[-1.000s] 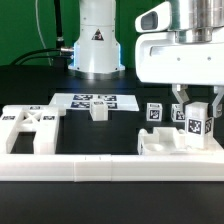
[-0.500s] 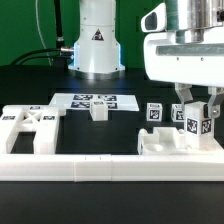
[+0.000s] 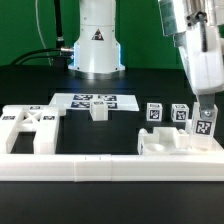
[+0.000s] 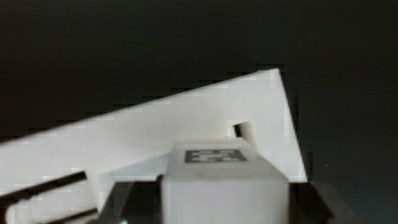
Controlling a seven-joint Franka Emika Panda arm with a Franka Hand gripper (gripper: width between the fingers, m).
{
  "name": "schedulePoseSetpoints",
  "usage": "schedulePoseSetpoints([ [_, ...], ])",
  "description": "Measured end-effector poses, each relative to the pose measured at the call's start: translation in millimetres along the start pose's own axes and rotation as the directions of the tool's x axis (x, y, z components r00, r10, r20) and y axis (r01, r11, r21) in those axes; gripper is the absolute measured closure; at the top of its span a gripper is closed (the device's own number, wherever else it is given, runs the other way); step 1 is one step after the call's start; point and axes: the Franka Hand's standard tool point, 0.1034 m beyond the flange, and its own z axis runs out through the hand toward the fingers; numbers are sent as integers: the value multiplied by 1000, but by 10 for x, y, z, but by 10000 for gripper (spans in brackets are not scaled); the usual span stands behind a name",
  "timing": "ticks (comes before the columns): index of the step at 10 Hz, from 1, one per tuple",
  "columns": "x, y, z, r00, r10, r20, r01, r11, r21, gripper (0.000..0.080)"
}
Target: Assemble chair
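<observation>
Only the exterior view shows the whole layout. At its left lies one X-braced panel (image 3: 30, 125), one small block (image 3: 98, 111) stands on the marker board (image 3: 78, 99), and one low white seat part (image 3: 165, 146) sits at the right, behind the long border rail (image 3: 110, 170).

At its right are three tagged parts. Two small cubes (image 3: 154, 112) stand side by side. The third, a square leg (image 3: 205, 125), leans in the gripper (image 3: 205, 112), which is opening.

The wrist view shows a tag on this leg's side, beyond the dark fingers (image 4: 128, 196), over a slotted white surface (image 4: 169, 120).

The tags carry patterns only. The triangular label (image 3: 97, 37) on the robot base (image 3: 97, 55) is unreadable.
</observation>
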Motion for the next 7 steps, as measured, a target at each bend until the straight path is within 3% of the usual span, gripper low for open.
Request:
schedulePoseSetpoints([
  [1, 0, 0, 0, 1000, -31, 0, 31, 1000, 0, 462],
  [2, -1, 0, -2, 997, -77, -1, 77, 997, -4, 250],
  [3, -23, -10, -21, 988, -154, 4, 154, 988, -25, 250],
  [4, -50, -27, -34, 972, -233, 5, 233, 972, -25, 173],
  [7, -41, -23, -26, 894, -449, 10, 449, 893, -24, 153],
])
